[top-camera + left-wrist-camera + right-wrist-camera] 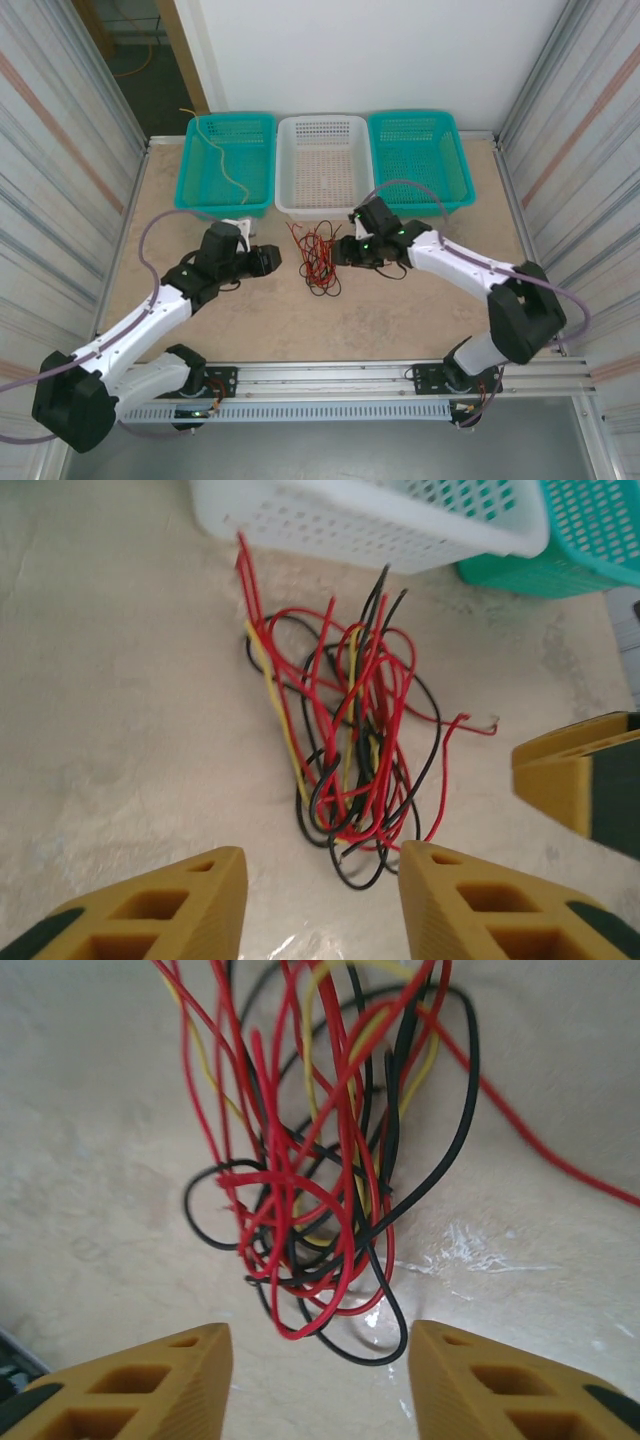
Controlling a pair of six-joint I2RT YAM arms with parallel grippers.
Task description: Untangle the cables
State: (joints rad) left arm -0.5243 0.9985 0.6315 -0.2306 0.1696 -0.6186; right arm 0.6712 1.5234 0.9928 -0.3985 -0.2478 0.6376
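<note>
The cables [318,258] lie as one tangled bunch of red, black and yellow wires on the table, just in front of the white basket. My left gripper [272,260] is low at the bunch's left side and my right gripper [340,252] at its right side. In the left wrist view the cables [350,750] spread ahead of my left gripper [322,855], which is open, with a black loop reaching the gap at its tips. In the right wrist view the cables [300,1180] hang ahead of my open right gripper [320,1330], and red and black loops dip between its tips.
Three baskets stand in a row at the back: a teal basket [226,207] holding a pale yellow wire [224,160], the white basket [322,210] and another teal basket [420,203]. Metal walls close both sides. One right-gripper finger [575,780] shows in the left wrist view.
</note>
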